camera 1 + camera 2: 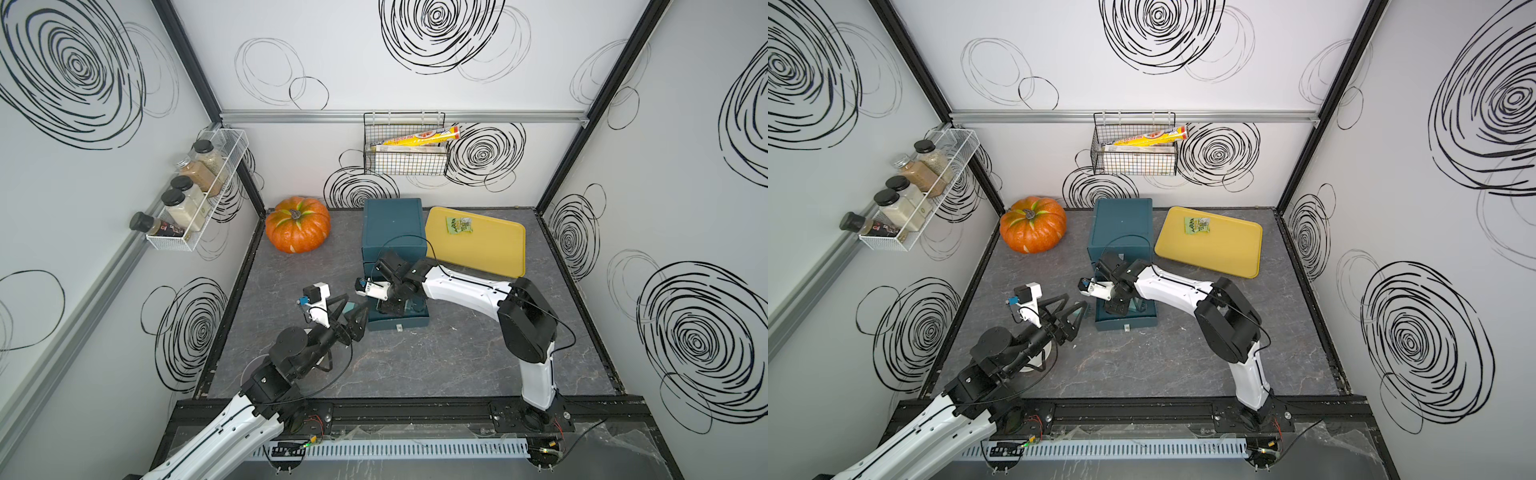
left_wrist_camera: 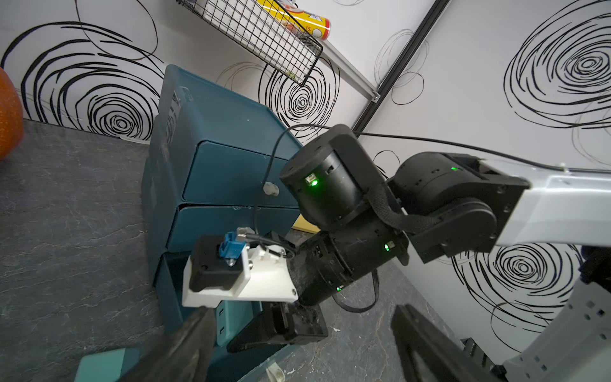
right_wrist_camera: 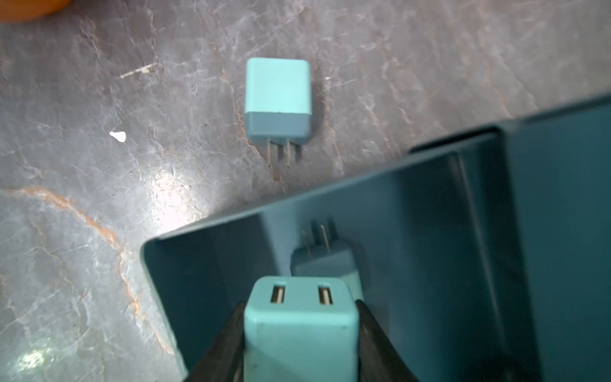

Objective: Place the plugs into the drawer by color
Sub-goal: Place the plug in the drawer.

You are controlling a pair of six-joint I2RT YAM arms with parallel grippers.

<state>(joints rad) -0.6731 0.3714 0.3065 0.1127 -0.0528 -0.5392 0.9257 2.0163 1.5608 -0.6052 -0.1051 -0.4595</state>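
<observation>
The right hand (image 1: 390,306) was clamped on a teal plug (image 3: 301,327), its two slots facing the wrist camera, held over the pulled-out bottom drawer (image 3: 215,264) of the dark teal cabinet (image 1: 394,228), where a second teal plug (image 3: 325,264) lay inside. A third teal plug (image 3: 277,99) lay on the table (image 1: 415,365) just beside that drawer, prongs pointing toward it, near the left hand (image 1: 356,305), whose fingers stood spread wide and held nothing.
</observation>
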